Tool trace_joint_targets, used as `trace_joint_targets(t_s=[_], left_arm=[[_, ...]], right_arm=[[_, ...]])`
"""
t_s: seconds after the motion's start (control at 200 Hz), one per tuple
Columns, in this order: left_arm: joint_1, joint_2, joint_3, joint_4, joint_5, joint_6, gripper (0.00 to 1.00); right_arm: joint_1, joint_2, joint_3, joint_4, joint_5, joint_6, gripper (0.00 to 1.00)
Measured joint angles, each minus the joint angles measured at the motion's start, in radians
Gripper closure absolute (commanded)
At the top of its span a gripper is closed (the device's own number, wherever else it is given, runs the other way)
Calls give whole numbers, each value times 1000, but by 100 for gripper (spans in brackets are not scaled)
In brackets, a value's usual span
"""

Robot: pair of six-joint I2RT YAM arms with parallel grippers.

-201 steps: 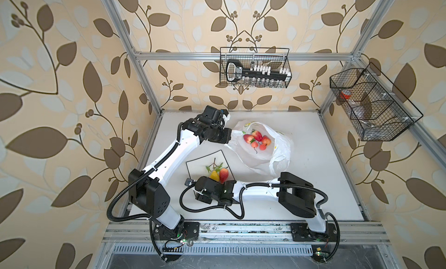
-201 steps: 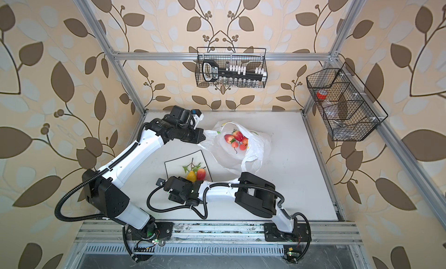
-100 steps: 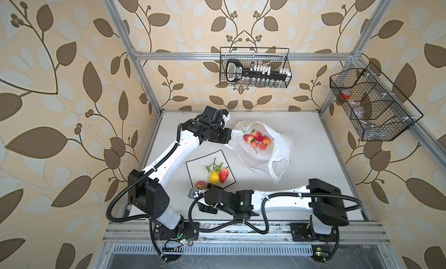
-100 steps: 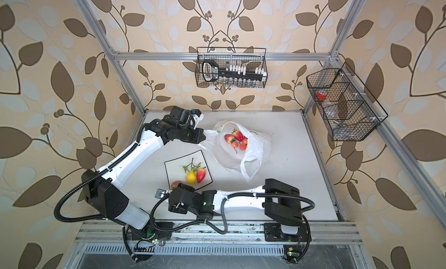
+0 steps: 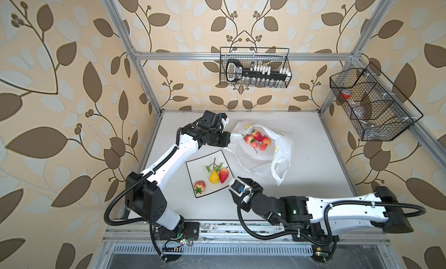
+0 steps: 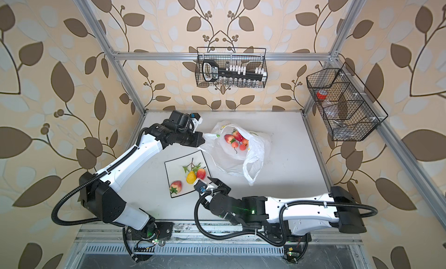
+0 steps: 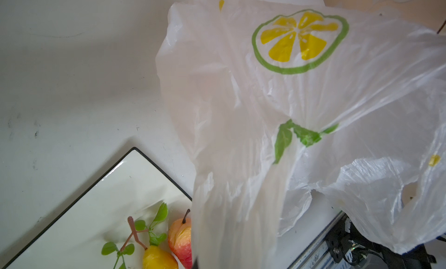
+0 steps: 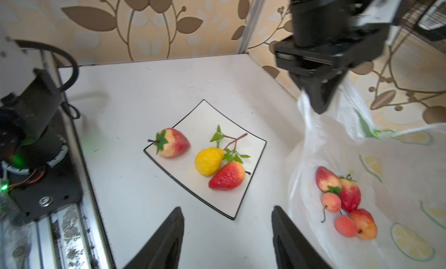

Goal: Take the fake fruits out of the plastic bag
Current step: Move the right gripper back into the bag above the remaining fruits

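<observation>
Right wrist view shows the right end effector (image 8: 226,207) open and empty beside the plate (image 8: 205,115), while the left end effector (image 8: 318,103) pinches the plastic bag (image 8: 398,159) open near the table (image 8: 144,87) far edge, so the next pick likely means reaching the fake fruits (image 8: 347,200) inside.

No text, label or number is legible anywhere.

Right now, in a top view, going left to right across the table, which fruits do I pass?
Pale strawberry → yellow pear → red strawberry, all on the plate → fruit cluster inside the plastic bag.
</observation>
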Motion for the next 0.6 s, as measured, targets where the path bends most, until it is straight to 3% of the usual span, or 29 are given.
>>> trace_joint_targets(t_s=[0.205,0.6], left_arm=[[0,-49,-55,39,21,-37,100],[0,-146,-198,96,93,-142,100]], right_arm=[[-164,-43,43,-194,29,208,47],[-452,14,217,-249,-249,217,55]])
